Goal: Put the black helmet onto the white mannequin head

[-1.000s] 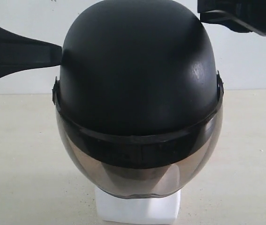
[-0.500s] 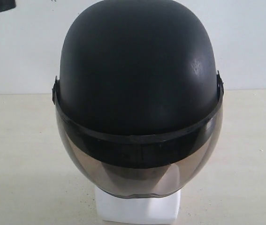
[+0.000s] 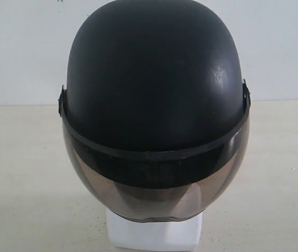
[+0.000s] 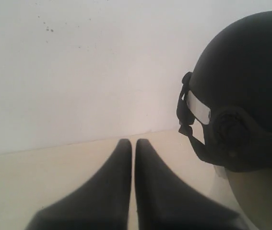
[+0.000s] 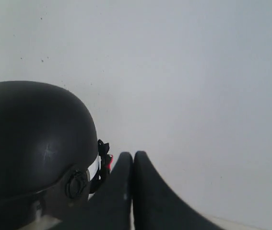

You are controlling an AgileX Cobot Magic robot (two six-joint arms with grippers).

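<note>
1. Exterior view: the black helmet point(image 3: 154, 79) sat squarely over the white mannequin head point(image 3: 154, 237), whose squarish neck base showed at 6 o'clock under the helmet. The smoky visor point(image 3: 156, 184) hung down over the face. Only this view showed the base, standing on the beige table point(image 3: 22, 173) before the white wall point(image 3: 22, 52).
2. Left wrist view: the left gripper point(image 4: 133, 142) had its two black fingers drawn together with just a hairline slit between them, and it held nothing. The helmet point(image 4: 241, 86) stood off to one side, well apart from the fingertips. This view gave the helmet's side, with a round visor pivot point(image 4: 229, 129) and a black strap clip point(image 4: 186, 112).
3. Right wrist view: the right gripper point(image 5: 133, 155) was likewise closed, its fingers touching and empty. The helmet point(image 5: 30, 134) stood near the fingertips but apart from them. Only here did a small red piece point(image 5: 110, 160) show beside the strap.
</note>
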